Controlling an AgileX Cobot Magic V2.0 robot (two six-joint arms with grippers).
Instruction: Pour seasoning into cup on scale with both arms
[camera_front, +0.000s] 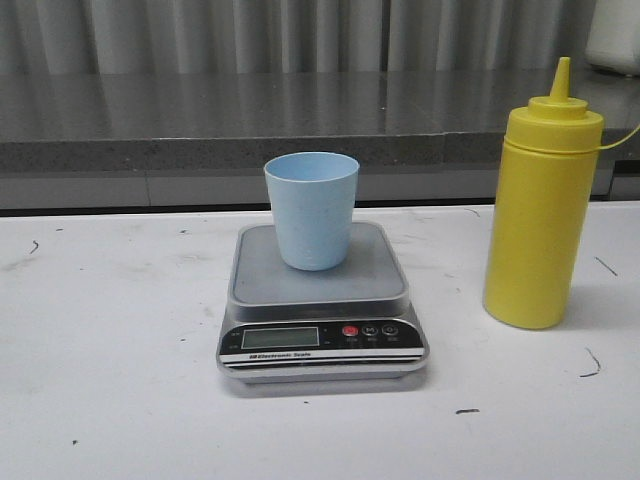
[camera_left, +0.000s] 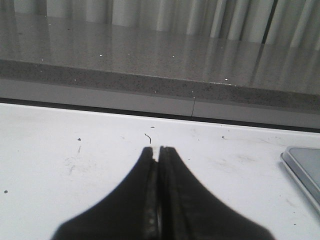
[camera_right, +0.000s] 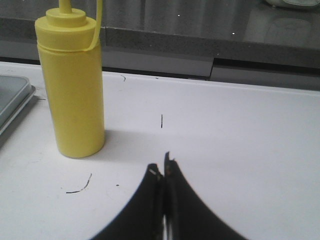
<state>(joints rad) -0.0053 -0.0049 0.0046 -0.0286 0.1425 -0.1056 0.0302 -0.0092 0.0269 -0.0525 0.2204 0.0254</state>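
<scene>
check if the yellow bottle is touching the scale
Apart. The front view shows bare white table between the bottle and the scale; the right wrist view shows the same gap.

A lab-like test bench: scuffed white table (camera_front: 120, 400), grey speckled ledge (camera_front: 200, 120), pale curtain (camera_front: 250, 35) behind

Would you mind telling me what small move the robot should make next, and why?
Probably open the right gripper and move it toward the yellow bottle. Both it and the left gripper are shut and holding nothing, the bottle stands untouched on the table, and the cup already sits upright on the scale.
</scene>
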